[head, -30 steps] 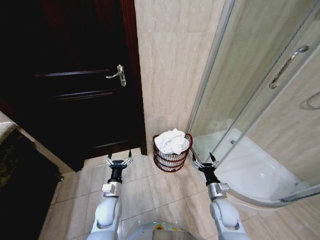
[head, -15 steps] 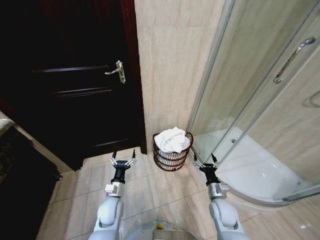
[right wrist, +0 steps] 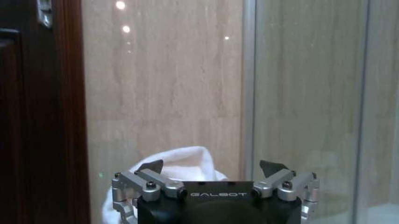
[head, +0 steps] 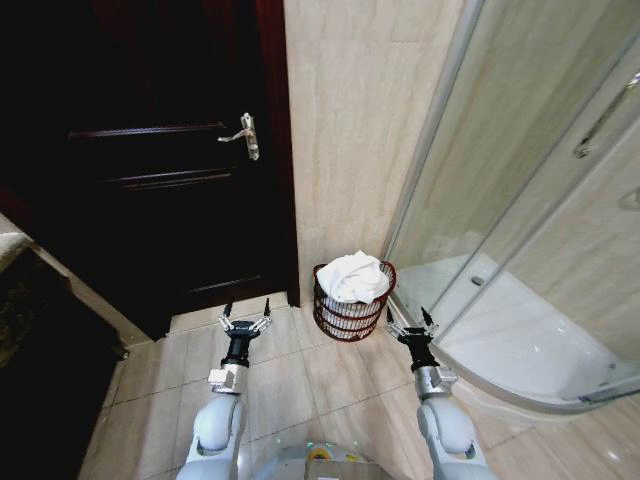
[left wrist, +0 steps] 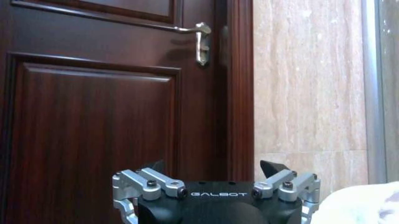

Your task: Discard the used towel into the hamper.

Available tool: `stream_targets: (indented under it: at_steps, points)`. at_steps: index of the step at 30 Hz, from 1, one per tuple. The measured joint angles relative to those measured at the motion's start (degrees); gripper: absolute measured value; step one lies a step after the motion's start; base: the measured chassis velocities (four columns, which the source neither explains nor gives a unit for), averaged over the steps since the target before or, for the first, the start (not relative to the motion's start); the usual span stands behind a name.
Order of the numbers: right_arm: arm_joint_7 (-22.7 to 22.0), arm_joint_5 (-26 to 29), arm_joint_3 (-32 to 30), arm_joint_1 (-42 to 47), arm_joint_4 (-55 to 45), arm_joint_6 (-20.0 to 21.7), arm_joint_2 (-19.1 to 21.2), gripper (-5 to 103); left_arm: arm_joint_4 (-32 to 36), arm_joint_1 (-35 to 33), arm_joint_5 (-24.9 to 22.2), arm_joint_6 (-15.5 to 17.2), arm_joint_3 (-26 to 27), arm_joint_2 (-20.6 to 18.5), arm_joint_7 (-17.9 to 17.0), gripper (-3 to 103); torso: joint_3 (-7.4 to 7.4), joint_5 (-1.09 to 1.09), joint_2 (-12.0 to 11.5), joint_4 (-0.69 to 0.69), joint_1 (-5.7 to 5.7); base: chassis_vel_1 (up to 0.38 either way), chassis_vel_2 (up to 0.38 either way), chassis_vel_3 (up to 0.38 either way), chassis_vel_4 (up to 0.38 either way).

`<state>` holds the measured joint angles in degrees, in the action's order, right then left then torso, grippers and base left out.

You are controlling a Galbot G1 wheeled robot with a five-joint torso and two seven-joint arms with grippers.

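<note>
- White towel (head: 352, 275) heaped in the red-brown hamper (head: 352, 312), centre of the head view, on the tile floor against the beige wall (head: 350, 130).
- Left gripper (head: 244, 322) lower left of the hamper, fingers spread, empty.
- Right gripper (head: 410, 322) just lower right of it, likewise released, seemingly clear of the bars.
- Dark door (head: 150, 170) at upper left.

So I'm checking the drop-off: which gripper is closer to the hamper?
The right gripper, open, just beside the hamper that holds the white towel. The left gripper, also open, hangs farther off, before the dark door.
</note>
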<state>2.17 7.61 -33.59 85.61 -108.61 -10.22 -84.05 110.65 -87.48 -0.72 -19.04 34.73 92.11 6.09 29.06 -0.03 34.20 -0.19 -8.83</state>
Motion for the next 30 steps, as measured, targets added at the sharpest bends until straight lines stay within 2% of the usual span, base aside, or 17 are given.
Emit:
stream_targets:
  at_steps: [9,23,30]
  points:
    - [0.35,2.49,-0.66,0.58,-0.47,-0.42,0.47,100,-0.74,0.84,0.31,-0.79,-0.96,0.03,-1.16,100,-0.15,0.03,-0.28,-0.01,0.12,0.006,0.006,0.001,-0.007]
    - [0.65,2.47,-0.42,1.19,-1.31,0.1,0.4,100,-0.29,-0.09,0.09,-0.31,-0.48,0.02,-1.81,100,0.03,0.03,0.03,0.0,0.0,-0.011,-0.005,0.01,0.003]
    - [0.02,2.22,-0.56,1.37,-1.45,0.37,0.46,100,-1.36,0.2,0.3,-1.68,-0.56,0.02,-2.45,100,0.1,0.03,0.16,0.02,-0.06,0.036,0.031,0.038,0.034]
